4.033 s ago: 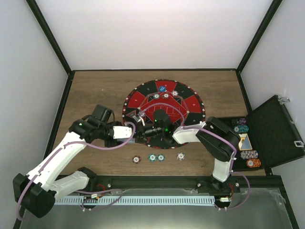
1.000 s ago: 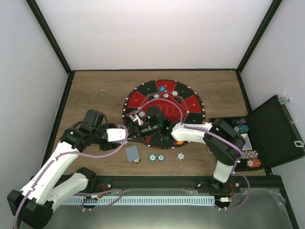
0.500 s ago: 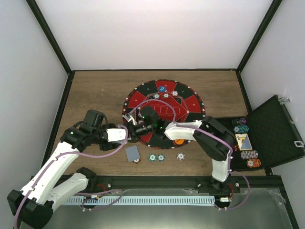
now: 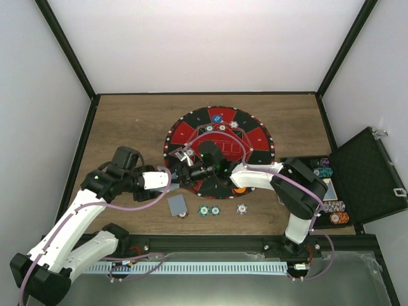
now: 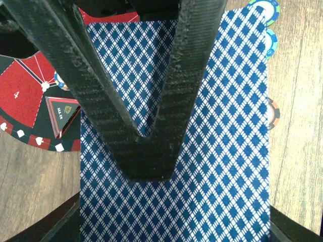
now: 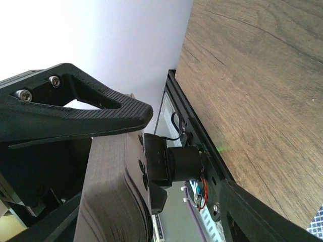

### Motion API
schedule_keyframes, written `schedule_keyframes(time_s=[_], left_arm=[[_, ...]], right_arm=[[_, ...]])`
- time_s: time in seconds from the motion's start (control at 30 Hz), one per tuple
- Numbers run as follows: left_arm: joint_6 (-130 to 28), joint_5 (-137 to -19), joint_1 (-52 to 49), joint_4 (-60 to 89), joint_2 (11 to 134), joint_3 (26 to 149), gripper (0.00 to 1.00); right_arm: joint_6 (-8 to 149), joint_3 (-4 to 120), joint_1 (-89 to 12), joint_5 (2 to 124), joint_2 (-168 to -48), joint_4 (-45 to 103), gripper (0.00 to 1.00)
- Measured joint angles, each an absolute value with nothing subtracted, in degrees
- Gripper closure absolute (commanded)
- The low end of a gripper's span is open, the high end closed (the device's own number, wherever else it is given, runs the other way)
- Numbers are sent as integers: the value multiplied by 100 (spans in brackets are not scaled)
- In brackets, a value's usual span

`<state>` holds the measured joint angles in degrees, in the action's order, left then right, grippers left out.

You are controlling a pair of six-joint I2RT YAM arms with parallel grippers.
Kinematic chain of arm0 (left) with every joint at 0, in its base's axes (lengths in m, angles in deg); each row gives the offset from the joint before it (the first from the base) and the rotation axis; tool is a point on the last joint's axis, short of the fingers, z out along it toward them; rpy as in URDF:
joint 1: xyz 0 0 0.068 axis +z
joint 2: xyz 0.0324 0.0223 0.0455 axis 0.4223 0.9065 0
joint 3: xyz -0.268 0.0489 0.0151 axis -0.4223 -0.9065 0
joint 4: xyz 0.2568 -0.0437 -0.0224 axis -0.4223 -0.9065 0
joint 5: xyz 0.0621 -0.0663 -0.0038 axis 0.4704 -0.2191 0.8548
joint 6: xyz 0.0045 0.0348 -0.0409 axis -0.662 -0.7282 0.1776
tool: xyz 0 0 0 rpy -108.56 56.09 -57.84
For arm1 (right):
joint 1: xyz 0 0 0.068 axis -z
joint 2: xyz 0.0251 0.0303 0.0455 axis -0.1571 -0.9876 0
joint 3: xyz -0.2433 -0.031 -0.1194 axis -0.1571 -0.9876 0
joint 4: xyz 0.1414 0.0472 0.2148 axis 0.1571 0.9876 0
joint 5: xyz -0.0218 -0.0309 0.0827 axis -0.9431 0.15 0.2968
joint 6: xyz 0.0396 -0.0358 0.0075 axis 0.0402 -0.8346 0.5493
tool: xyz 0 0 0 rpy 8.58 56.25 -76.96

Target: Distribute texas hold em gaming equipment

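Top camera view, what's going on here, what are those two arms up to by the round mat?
The left gripper is shut on a stack of blue-diamond-backed cards, held at the near-left edge of the round mat. The right gripper is right up against that stack; whether it has pinched a card cannot be told. One card lies face down on the table in front of the mat, beside a row of chips. Other chips sit in the open case on the right.
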<state>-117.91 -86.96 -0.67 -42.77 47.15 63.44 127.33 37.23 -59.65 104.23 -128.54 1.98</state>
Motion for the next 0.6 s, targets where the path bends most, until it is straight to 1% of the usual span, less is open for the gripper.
schedule_keyframes(time_s=[0.1, 0.2, 0.6], left_arm=[[-11791, -8696, -67, -4274, 4715, 6344, 96], [-11788, -8703, -67, -4270, 4715, 6344, 96], [-11786, -8692, -67, -4226, 4704, 6344, 96]], right_arm=[[12720, 3701, -5962, 10416, -12804, 239, 39], [12751, 3598, -5954, 10409, -12692, 239, 41], [12749, 3268, -5908, 10326, -12021, 556, 72]])
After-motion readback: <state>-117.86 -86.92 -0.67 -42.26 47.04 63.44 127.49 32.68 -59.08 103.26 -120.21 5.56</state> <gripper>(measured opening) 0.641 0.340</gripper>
